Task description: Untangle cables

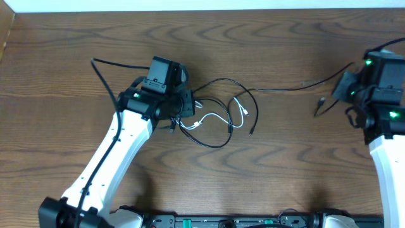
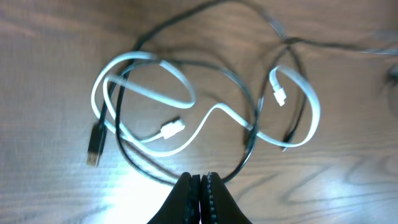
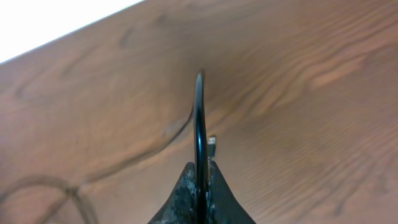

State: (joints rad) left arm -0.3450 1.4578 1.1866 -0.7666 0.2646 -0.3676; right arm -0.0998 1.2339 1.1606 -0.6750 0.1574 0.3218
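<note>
From overhead, the left gripper (image 1: 185, 109) is sitting at the tangle of cables (image 1: 218, 117) mid-table, while the right gripper (image 1: 345, 88) is moving over the right side of the table, where a long black cable (image 1: 285, 88) is trailing. In the left wrist view, the fingers are closed above the black loop (image 2: 245, 155) beneath the white cable (image 2: 211, 112). In the right wrist view, the fingers are clamping that long black cable, arching upward.
</note>
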